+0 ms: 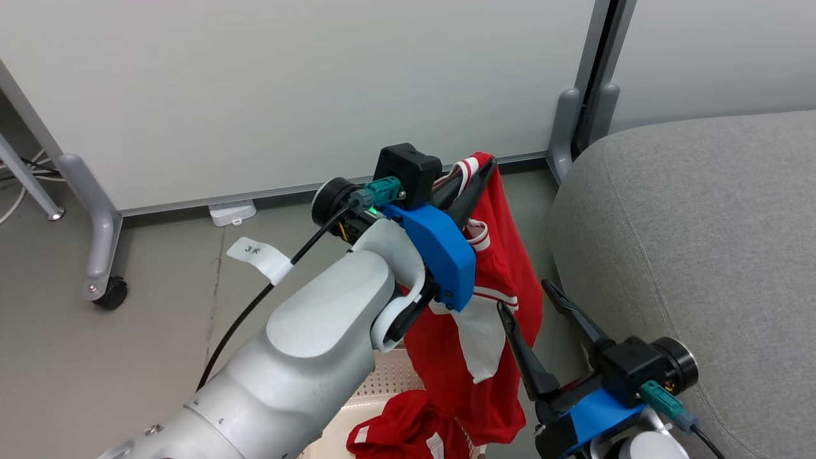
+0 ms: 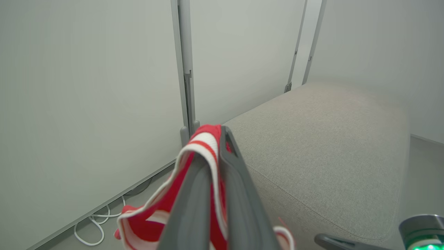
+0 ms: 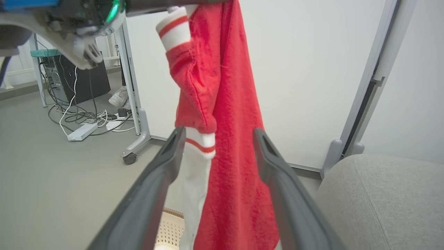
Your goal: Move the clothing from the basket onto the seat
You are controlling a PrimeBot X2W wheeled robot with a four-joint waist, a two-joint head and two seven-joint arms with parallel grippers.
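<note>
Below, second garment inside basket

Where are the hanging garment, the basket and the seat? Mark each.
Hanging garment point(image 3: 229, 104): right wrist view, on its red body.
Basket point(image 1: 389, 379): head view, on its perforated wall.
Seat point(image 1: 701, 242): head view, on its grey top.

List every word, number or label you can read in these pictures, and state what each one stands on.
"3米": on the white tag wrapped round the black cable; the second character is small, so it is uncertain.
No lettering shows on the hanging red garment, the basket or the seat.
Any print on the power strip on the floor is too small to read.
</note>
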